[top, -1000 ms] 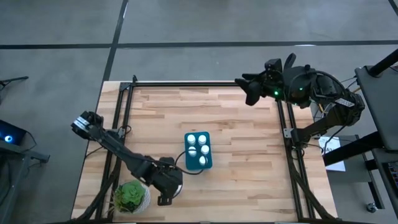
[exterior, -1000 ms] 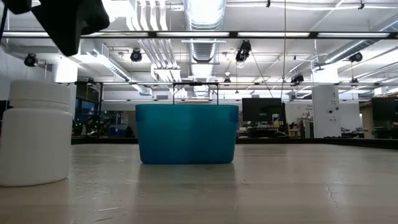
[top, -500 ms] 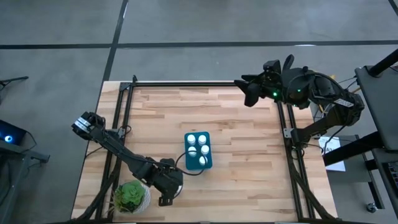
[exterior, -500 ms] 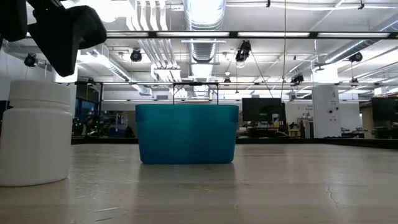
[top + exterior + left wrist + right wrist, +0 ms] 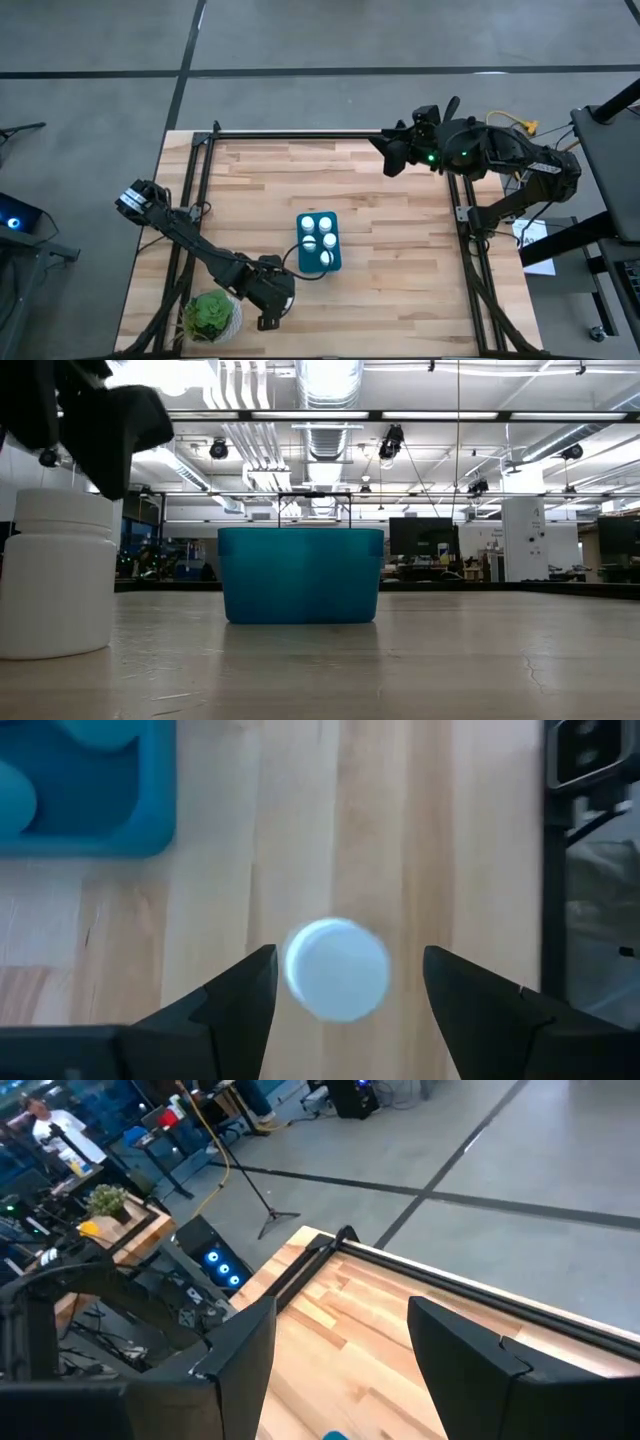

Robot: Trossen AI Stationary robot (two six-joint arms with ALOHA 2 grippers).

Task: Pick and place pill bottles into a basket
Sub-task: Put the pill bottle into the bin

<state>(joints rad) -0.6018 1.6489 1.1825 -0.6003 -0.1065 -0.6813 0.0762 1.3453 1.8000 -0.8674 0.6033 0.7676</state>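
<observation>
One white pill bottle (image 5: 55, 575) stands upright on its base on the wooden table, near the front edge; from above its round cap (image 5: 337, 969) shows. My left gripper (image 5: 350, 958) is open and hangs just above it, one finger on either side of the cap, touching nothing; it also shows in the low view (image 5: 100, 430) and the high view (image 5: 268, 303). The teal basket (image 5: 336, 262) stands a little to the right and holds several white bottles (image 5: 318, 232). My right gripper (image 5: 390, 157) is open and empty, high over the table's far right.
A round white pot with a green plant (image 5: 210, 315) stands at the front left, close beside my left gripper. Black frame rails (image 5: 300, 138) run along the table's far, left and right edges. Bare wood (image 5: 400, 260) lies right of the basket.
My left gripper has come down toward the standing bottle, staying open. My right gripper has gone a little toward the table's left. The bottle and the basket have kept still.
</observation>
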